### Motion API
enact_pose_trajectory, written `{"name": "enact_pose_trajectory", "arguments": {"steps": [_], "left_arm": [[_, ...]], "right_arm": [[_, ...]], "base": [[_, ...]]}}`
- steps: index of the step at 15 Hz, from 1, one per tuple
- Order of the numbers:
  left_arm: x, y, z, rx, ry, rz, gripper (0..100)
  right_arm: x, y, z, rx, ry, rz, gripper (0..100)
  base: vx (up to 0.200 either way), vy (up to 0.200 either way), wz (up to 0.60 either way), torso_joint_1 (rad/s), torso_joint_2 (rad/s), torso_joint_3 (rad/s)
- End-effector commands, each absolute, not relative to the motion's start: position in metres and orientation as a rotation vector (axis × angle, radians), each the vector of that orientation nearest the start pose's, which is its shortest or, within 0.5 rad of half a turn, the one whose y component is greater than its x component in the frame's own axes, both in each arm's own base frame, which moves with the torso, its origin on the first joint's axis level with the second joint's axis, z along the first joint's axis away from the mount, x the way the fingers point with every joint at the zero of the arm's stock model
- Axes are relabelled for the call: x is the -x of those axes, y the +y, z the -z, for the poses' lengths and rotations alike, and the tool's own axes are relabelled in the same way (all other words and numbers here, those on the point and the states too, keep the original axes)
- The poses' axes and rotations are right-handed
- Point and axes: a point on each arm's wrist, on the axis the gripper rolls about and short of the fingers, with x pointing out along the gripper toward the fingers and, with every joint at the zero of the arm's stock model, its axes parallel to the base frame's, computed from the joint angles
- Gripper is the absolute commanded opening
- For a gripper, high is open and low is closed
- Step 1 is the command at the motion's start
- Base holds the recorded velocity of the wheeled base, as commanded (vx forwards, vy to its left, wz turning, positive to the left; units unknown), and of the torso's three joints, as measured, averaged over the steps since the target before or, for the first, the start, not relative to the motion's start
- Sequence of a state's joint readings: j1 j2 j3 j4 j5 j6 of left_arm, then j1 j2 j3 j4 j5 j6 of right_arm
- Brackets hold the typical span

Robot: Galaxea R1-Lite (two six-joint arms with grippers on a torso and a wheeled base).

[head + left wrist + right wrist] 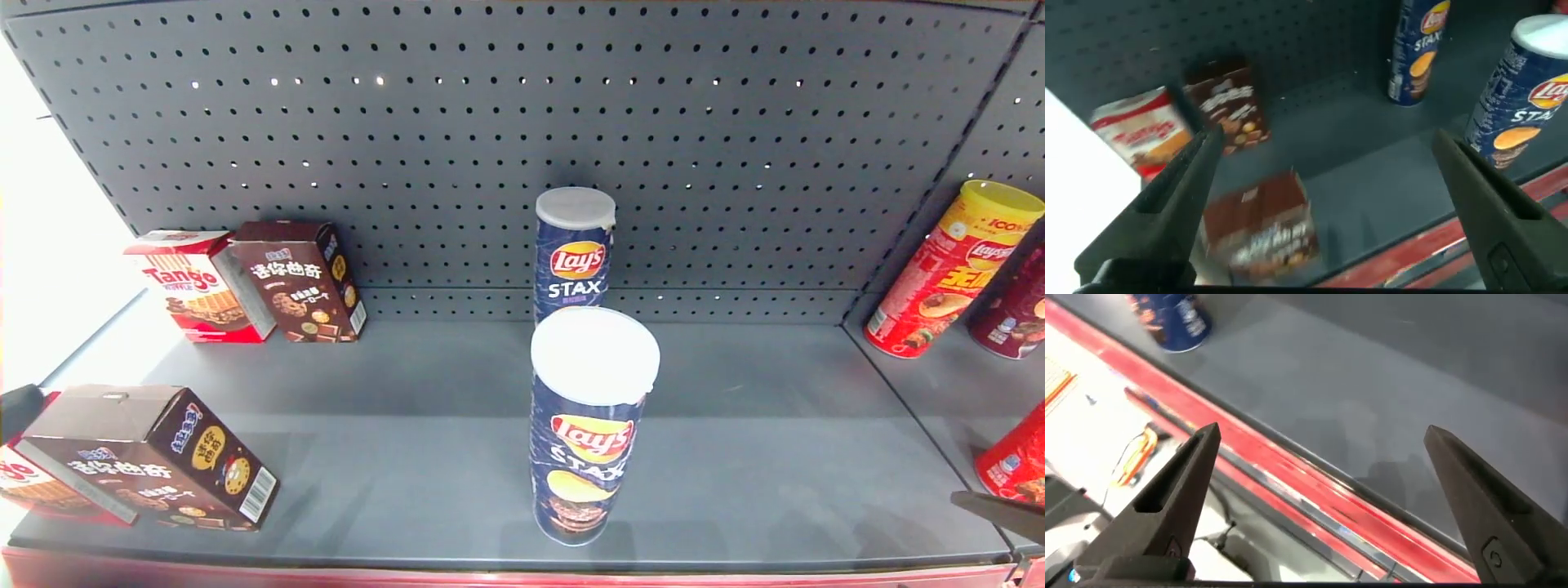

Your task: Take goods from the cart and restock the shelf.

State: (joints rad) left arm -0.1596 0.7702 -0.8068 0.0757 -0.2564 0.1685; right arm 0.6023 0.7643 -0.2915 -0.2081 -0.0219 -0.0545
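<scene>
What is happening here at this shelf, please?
A two-armed robot is restocking a shelf. At this moment it holds nothing. The left gripper is open near the brown cookie box at the front left, and the right gripper is open over the shelf's red front edge. Two blue chip cans stand upright in the middle, one behind the other. Snack boxes stand at the back left, and red cans on the right.

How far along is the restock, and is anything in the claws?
Done: the front can and rear can stand upright on the shelf, boxes like the rear brown box at its left. In hand: nothing; left claw and right claw are open, empty. Left: the shelf's right half is bare, so probably more to fetch.
</scene>
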Motion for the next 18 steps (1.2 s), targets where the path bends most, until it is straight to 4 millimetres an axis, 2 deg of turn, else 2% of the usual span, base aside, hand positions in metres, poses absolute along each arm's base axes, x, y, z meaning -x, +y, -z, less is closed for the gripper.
{"name": "enact_pose_trajectory", "arguments": {"steps": [1, 3, 6, 8, 13, 18], "left_arm": [[-0.134, -0.039, -0.282, -0.195, 0.147, 0.537, 100], [-0.160, -0.049, -0.270, -0.207, 0.178, 0.561, 100], [-0.175, -0.062, -0.265, -0.240, 0.202, 0.621, 100], [-0.179, -0.069, -0.260, -0.253, 0.221, 0.646, 100], [-0.191, -0.102, -0.243, -0.322, 0.287, 0.746, 100], [-0.205, -0.124, -0.241, -0.344, 0.304, 0.773, 100]], "right_arm": [[-0.065, 0.047, -0.166, 0.153, 0.278, -0.611, 100], [-0.071, 0.053, -0.162, 0.170, 0.322, -0.624, 100], [-0.077, 0.057, -0.159, 0.179, 0.360, -0.631, 100], [-0.079, 0.060, -0.158, 0.181, 0.369, -0.637, 100], [-0.088, 0.068, -0.157, 0.187, 0.390, -0.645, 100], [-0.091, 0.069, -0.157, 0.188, 0.398, -0.640, 100]], "base": [[0.000, 0.000, 0.00, 0.000, 0.00, 0.000], [0.000, 0.000, 0.00, 0.000, 0.00, 0.000], [0.000, 0.000, 0.00, 0.000, 0.00, 0.000], [0.000, 0.000, 0.00, 0.000, 0.00, 0.000], [0.000, 0.000, 0.00, 0.000, 0.00, 0.000], [0.000, 0.000, 0.00, 0.000, 0.00, 0.000]]}}
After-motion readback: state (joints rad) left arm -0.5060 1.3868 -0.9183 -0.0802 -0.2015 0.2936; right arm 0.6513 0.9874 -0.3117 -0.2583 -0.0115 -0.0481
